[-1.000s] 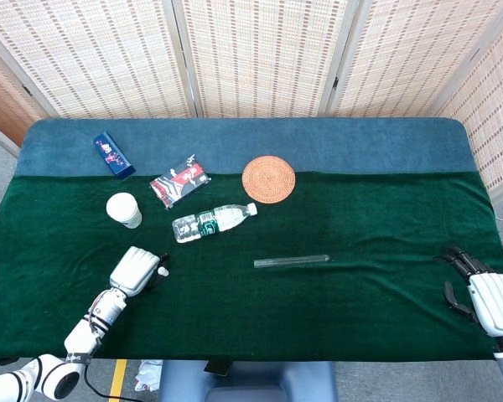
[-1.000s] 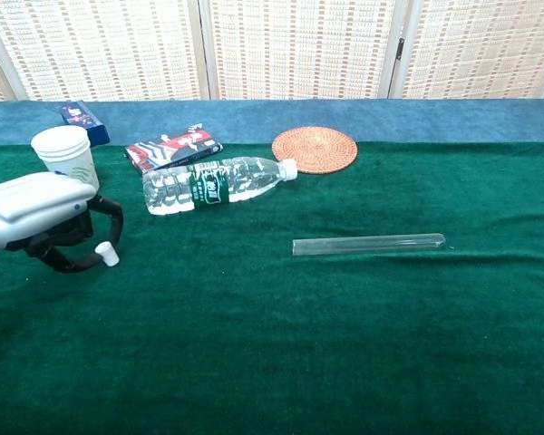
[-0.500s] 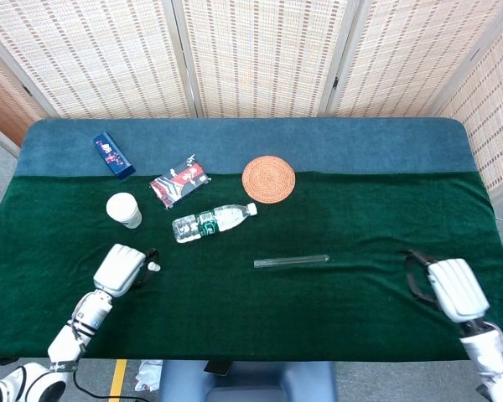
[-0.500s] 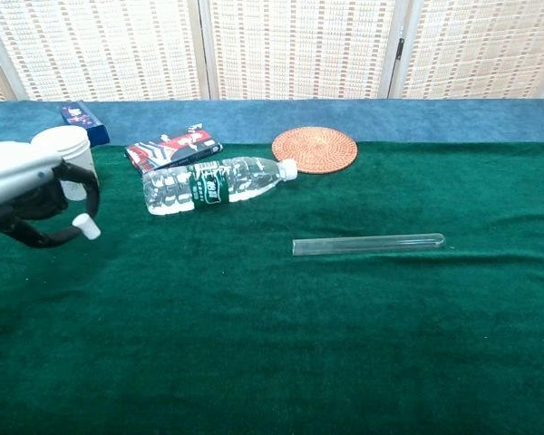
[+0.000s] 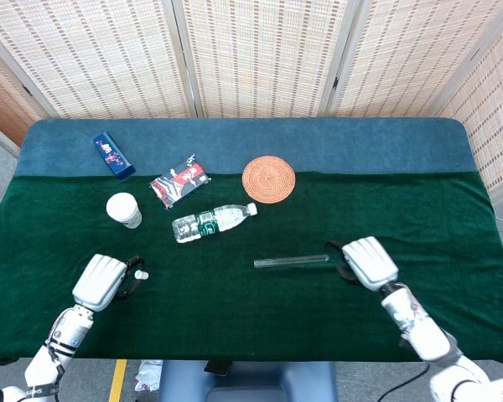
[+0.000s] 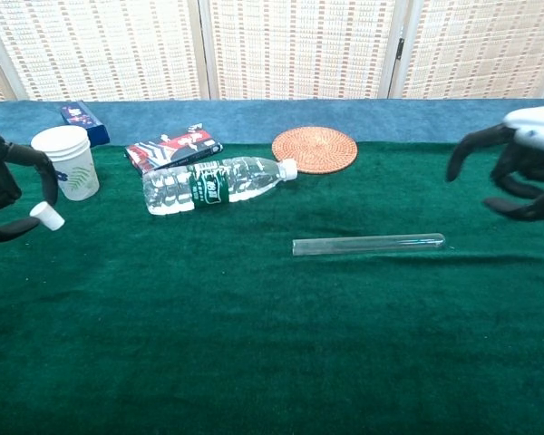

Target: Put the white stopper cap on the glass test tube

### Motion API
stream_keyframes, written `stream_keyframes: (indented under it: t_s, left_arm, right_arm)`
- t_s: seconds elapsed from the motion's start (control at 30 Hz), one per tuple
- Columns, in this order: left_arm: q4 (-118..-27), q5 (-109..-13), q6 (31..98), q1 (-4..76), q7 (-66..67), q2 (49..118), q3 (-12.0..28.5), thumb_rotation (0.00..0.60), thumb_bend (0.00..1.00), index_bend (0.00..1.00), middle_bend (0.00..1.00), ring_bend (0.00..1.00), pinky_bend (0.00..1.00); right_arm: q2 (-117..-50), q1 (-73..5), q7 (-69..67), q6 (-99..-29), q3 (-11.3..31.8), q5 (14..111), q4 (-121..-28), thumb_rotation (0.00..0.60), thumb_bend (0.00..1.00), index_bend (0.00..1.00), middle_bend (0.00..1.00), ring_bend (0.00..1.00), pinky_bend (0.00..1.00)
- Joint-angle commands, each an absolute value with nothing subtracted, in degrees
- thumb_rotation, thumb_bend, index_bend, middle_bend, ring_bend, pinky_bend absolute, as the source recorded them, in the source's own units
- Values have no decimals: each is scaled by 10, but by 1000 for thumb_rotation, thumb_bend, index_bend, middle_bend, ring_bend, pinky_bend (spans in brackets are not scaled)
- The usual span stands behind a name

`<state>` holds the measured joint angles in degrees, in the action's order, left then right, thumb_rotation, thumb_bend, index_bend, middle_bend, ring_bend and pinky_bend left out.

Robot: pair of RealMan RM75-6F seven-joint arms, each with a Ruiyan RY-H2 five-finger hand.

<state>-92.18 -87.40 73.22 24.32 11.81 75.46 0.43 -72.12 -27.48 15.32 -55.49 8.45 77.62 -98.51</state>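
The white stopper cap (image 6: 46, 216) is pinched in the fingertips of the left hand (image 5: 100, 280), raised clear of the green cloth (image 5: 260, 318) at the table's left side. The glass test tube (image 6: 369, 243) lies flat on the cloth near centre — well apart from the cap. The right hand (image 5: 368, 262) hovers just beside the tube's rounded end, fingers spread, holding nothing. Judged status: cap secured; tube not yet gripped, capping remains.

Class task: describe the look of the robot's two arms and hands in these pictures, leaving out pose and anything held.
Both hands, left hand and right hand, have smooth white back shells with dark black fingers. The forearms are white segmented cylinders with dark joint bands; no sleeves or readable markings show.
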Motion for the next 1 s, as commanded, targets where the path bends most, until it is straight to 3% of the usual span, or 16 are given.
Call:
stream_keyframes:
  t_s: [0.03, 0.43, 1.0]
  left_arm:
    - [-921, -874, 731, 241, 118, 754, 3, 600, 447, 589, 992, 873, 792]
    - [-907, -876, 721, 240, 111, 762, 4, 600, 447, 589, 992, 873, 792]
    - [-890, -873, 716, 235, 100, 768, 5, 600, 447, 584, 992, 872, 792]
  right_arm:
    - [-762, -310, 204, -522, 96, 728, -967, 600, 497, 338, 889, 1000, 1000]
    - [-856, -372, 305, -507, 94, 624, -912, 600, 446, 370, 897, 1000, 1000]
    - [-916, -412, 360, -518, 74, 574, -857, 600, 442, 438, 901, 1000, 1000]
